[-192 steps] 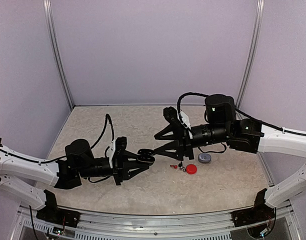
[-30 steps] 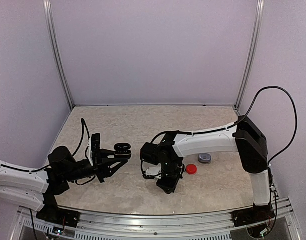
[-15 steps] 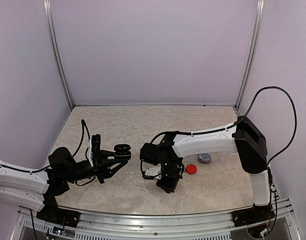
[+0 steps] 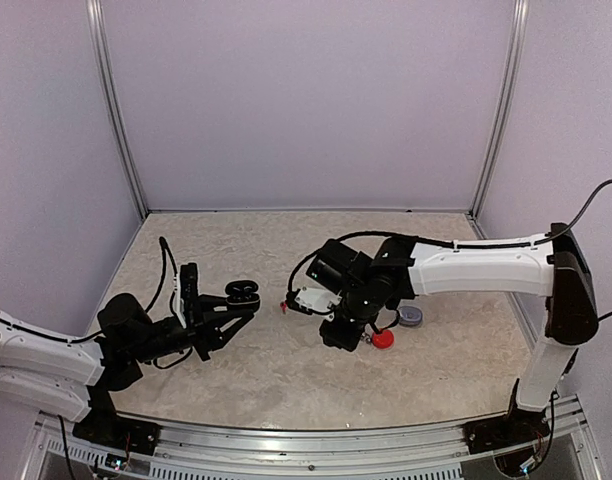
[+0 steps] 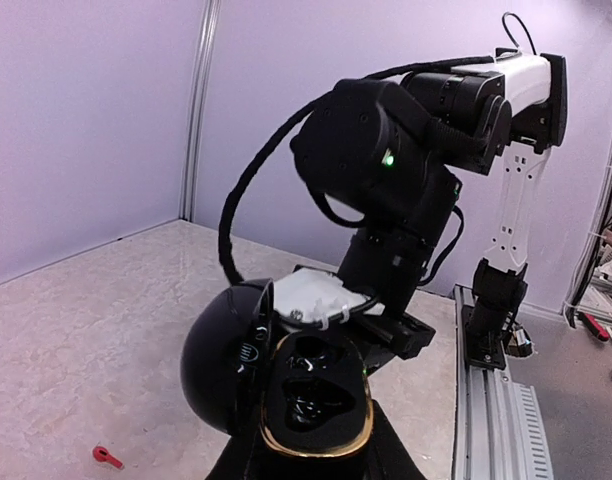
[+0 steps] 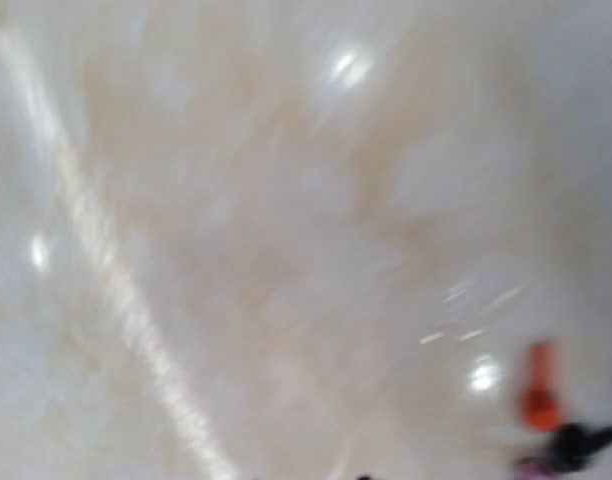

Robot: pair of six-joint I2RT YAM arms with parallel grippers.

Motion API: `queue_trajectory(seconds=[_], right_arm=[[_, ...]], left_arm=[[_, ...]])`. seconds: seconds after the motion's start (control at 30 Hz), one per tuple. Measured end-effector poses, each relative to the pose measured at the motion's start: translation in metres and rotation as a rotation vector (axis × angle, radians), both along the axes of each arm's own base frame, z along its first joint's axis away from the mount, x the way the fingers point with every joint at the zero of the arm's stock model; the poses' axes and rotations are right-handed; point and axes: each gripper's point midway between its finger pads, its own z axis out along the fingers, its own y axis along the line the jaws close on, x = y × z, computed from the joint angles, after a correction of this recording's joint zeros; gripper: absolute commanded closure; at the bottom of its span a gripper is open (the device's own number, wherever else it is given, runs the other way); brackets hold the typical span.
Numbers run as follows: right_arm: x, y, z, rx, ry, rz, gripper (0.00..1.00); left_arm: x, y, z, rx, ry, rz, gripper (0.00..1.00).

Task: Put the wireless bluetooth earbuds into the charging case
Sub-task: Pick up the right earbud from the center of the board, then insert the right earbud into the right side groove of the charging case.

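The left gripper (image 4: pixel 236 303) was clamped on the black case (image 4: pixel 243 293), holding it up off the counter (image 4: pixel 236 240) on the left side. The case stood open with its mouth turned upward. From the left wrist I could see the lid swung back behind it, a gold rim round the mouth and two glossy dark wells inside. Whether anything sat in those wells I could not tell. The right arm stretched in from the far right, with its wrist bent down over the middle of the counter. The right gripper (image 4: pixel 338 338) pointed at the surface just left of the red case (image 4: pixel 383 339). From above its jaws were hidden under the wrist, and its own camera gave only a smear of pale marble, so I could not tell whether it was open or closed, or whether it held anything. The grey case (image 4: pixel 410 316) lay just behind the red one, towards the right wall, and both were shut and flat on the counter. One red bud (image 5: pixel 106 456) lay loose on the counter between the two arms, apart from every case. In the blurred right wrist view a reddish bud (image 6: pixel 541 398) and a dark bud (image 6: pixel 576 440) showed close together at the lower right, lying on the counter. I could not tell whether the reddish one was that same loose bud.
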Motion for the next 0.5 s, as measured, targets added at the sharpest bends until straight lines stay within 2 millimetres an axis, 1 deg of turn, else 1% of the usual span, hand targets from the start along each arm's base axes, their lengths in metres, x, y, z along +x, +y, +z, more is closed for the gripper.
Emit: queue_trajectory(seconds=[0.13, 0.27, 0.4, 0.5], right_arm=[[0.011, 0.005, 0.043, 0.154, -0.123, 0.016, 0.84], [0.013, 0.011, 0.096, 0.338, -0.243, 0.055, 0.84], [0.004, 0.017, 0.145, 0.531, -0.325, 0.116, 0.84], [-0.008, 0.019, 0.172, 0.649, -0.358, 0.174, 0.84]], left_arm=[[0.001, 0.001, 0.003, -0.001, -0.027, 0.006, 0.93], [0.000, 0.000, 0.003, 0.020, -0.082, 0.011, 0.93], [-0.004, -0.002, 0.005, 0.040, -0.149, 0.015, 0.94], [-0.008, -0.004, 0.009, 0.053, -0.205, 0.023, 0.94]])
